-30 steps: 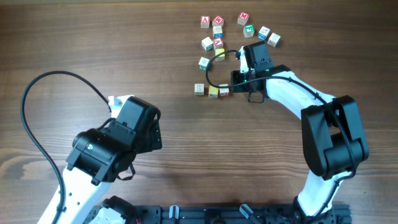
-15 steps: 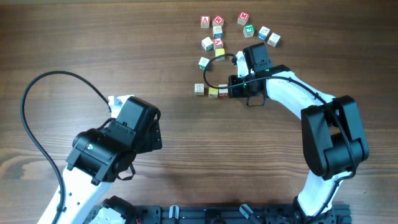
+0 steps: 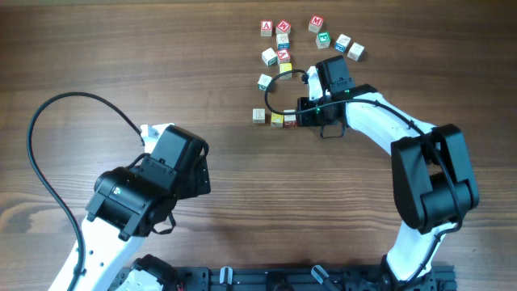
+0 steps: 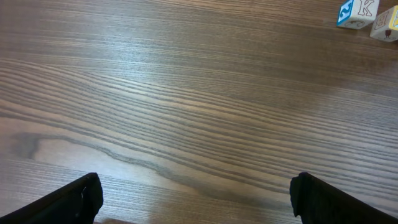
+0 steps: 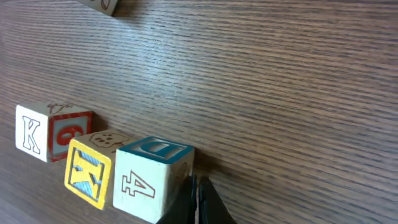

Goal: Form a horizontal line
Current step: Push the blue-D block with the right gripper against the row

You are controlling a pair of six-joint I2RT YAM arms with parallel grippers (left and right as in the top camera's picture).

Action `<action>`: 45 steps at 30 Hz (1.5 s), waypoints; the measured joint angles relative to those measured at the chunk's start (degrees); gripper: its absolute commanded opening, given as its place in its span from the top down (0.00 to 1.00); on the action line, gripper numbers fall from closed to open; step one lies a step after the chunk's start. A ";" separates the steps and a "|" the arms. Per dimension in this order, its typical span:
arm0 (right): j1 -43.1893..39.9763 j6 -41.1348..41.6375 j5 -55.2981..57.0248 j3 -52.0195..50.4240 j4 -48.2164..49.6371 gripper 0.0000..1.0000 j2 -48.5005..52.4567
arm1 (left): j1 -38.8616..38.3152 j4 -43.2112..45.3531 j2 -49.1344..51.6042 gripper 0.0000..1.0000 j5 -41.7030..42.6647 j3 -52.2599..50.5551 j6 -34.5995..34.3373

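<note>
Three letter cubes lie in a short row: a whitish cube (image 3: 258, 115), a yellow cube (image 3: 277, 120) and a white cube with a red mark (image 3: 291, 119). From overhead the whitish one stands a small gap to the left of the other two. In the right wrist view they are the K cube (image 5: 37, 132), the yellow cube (image 5: 87, 173) and the white "4" cube (image 5: 151, 180). My right gripper (image 5: 198, 202) is shut and empty, its tips against the white cube's right side; it also shows overhead (image 3: 305, 113). My left gripper (image 4: 199, 199) is open and empty over bare table.
Several loose red, green and blue lettered cubes (image 3: 283, 40) lie scattered behind the row, up to the far right one (image 3: 356, 52). Two cubes (image 4: 357, 11) show at the left wrist view's top right. The left arm (image 3: 149, 190) and its cable fill the lower left.
The right gripper moved left up to the white cube's right side, then held still. The left arm has not moved.
</note>
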 measured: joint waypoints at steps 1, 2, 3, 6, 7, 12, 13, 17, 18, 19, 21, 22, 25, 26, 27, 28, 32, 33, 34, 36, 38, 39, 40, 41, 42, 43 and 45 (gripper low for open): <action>0.00 0.00 -0.04 0.00 0.02 0.95 0.00 | 0.00 0.00 0.00 0.00 0.00 0.00 0.00; 0.00 0.00 -0.48 0.00 0.00 0.95 0.00 | 0.00 0.00 0.00 0.00 0.00 0.00 0.00; 0.00 0.04 -1.31 0.00 0.00 0.96 0.00 | 0.00 0.00 0.00 0.00 0.00 0.00 0.00; 0.00 0.15 -3.63 0.00 0.02 0.96 0.00 | 0.00 0.00 0.00 0.00 0.00 0.00 0.00; 0.00 0.15 -3.96 0.00 0.00 0.96 0.00 | 0.00 0.00 0.00 0.00 0.00 0.00 0.00; 0.00 0.17 -4.66 0.00 -0.02 0.96 0.00 | 0.00 0.00 0.00 0.00 0.00 0.00 0.00; 0.00 0.17 -4.85 0.00 -0.02 0.96 0.00 | 0.00 0.00 0.00 0.00 0.00 0.00 0.00; 0.00 0.17 -5.38 0.00 0.00 0.96 0.00 | 0.00 0.00 0.00 0.00 0.00 0.00 0.00; 0.00 0.15 -5.40 0.00 -0.02 0.96 0.00 | 0.00 0.00 0.00 0.00 0.00 0.00 0.00; 0.00 0.15 -5.42 0.00 -0.02 0.96 0.00 | 0.00 0.00 0.00 0.00 0.00 0.00 0.00; 0.00 0.17 -5.44 0.00 -0.02 0.96 0.00 | 0.00 0.00 0.00 0.00 0.00 0.00 0.00; 0.00 0.15 -5.44 0.00 -0.02 0.96 0.00 | 0.00 0.00 0.00 0.00 0.00 0.00 0.00; 0.00 0.17 -5.46 0.00 -0.04 0.96 0.00 | 0.00 0.00 0.00 0.00 0.00 0.00 0.00; 0.00 0.17 -5.51 0.00 -0.07 0.96 0.00 | 0.00 0.00 0.00 0.00 0.00 0.00 0.00; 0.00 0.17 -5.60 0.00 -0.07 0.96 0.00 | 0.00 0.00 0.00 0.00 0.00 0.00 0.00; 0.00 0.17 -5.62 0.00 -0.07 0.95 0.00 | 0.00 0.00 0.00 0.00 0.00 0.00 0.00; 0.00 0.35 -5.62 0.00 -0.72 0.96 0.00 | 0.00 0.00 0.00 0.00 0.00 0.00 0.00; 0.00 0.61 -5.62 0.00 -1.03 0.96 0.00 | 0.00 0.00 0.00 0.00 0.00 0.00 0.00; 0.00 0.85 -5.62 0.00 -1.27 0.96 0.00 | 0.00 0.00 0.00 0.00 0.00 0.00 0.00; 0.00 1.75 -5.64 0.00 -1.62 0.96 0.00 | 0.00 0.00 0.00 0.00 0.00 0.00 0.00; 0.00 2.36 -5.84 0.00 -1.75 0.96 0.00 | 0.00 0.00 0.00 0.00 0.00 0.00 0.00; 0.00 2.71 -5.95 0.00 -1.75 0.96 0.00 | 0.00 0.00 0.00 0.00 0.00 0.00 0.00; 0.00 2.99 -6.25 0.00 -1.75 0.96 0.00 | 0.00 0.00 0.00 0.00 0.00 0.00 0.00; 0.00 3.23 -6.54 0.00 -1.75 0.96 0.00 | 0.00 0.00 0.00 0.00 0.00 0.00 0.00; 0.00 3.26 -7.06 0.00 -1.75 0.96 0.00 | 0.00 0.00 0.00 0.00 0.00 0.00 0.00; 0.00 3.41 -7.48 0.00 -1.75 0.96 0.00 | 0.00 0.00 0.00 0.00 0.00 0.00 0.00; 0.00 3.43 -7.74 0.00 -1.75 0.96 0.00 | 0.00 0.00 0.00 0.00 0.00 0.00 0.00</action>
